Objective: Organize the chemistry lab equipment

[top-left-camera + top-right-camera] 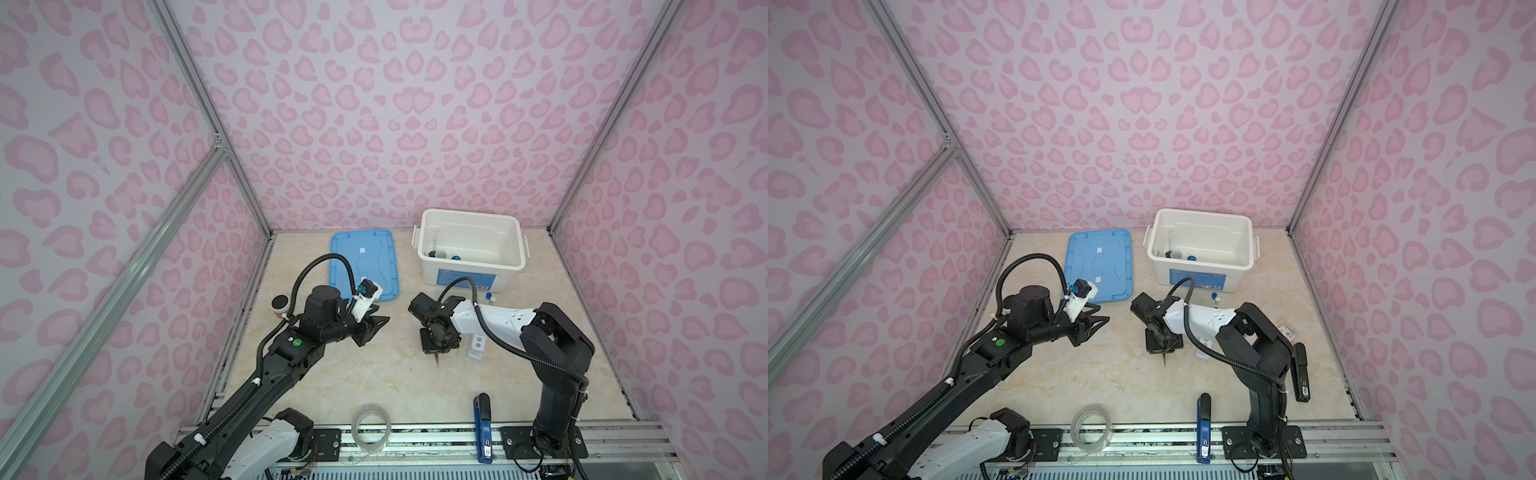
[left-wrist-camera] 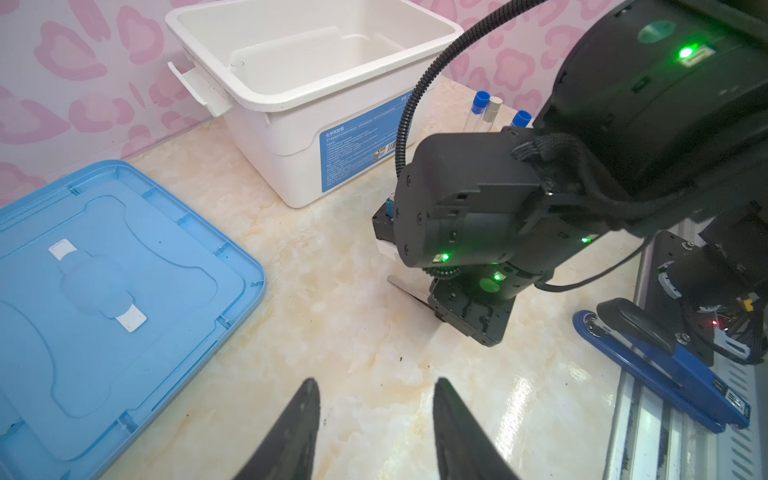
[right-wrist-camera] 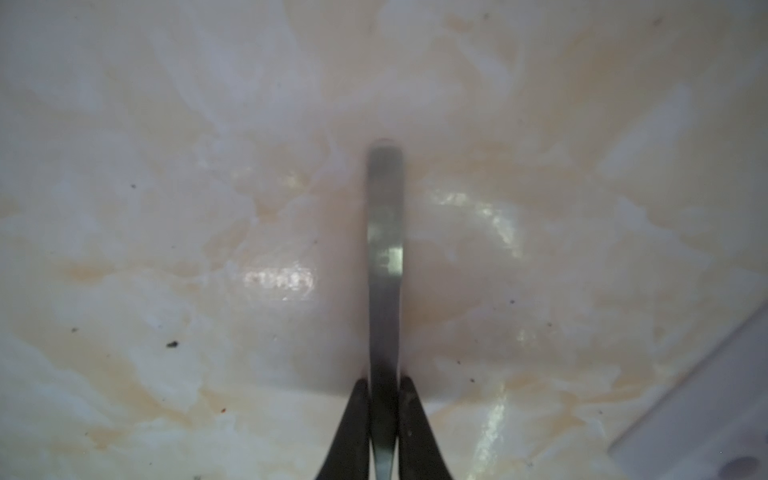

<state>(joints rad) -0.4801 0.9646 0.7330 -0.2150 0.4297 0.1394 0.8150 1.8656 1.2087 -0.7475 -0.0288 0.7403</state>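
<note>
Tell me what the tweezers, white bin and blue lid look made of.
The tweezers look metal, likely polished steel: grey strip, bright glints. The white bin seems moulded plastic: smooth, slightly glossy walls. The blue lid, plastic apparently: matte, moulded ribs.

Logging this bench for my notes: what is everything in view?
bin: one, white with blue label, back of table.
lid: one, light blue, flat, left of the bin.
cylinder: one, clear with blue base, inside the bin.
dish: one, white, inside the bin.
bottle: one, blue top showing, inside the bin.
test tubes: three caps show, two blue, one off-white, before the bin.
rack: one, white, partly under the right arm.
tweezers: one, metal, gripped, mid-table.
tape roll: one, clear, front edge.
blue stapler: one, dark blue, front edge.
black stapler-like thing: one, right of the right arm.
jar: one, black-topped, by the left table edge.
left gripper: one, black, open and empty.
right gripper: one, black, shut on the tweezers.
</note>
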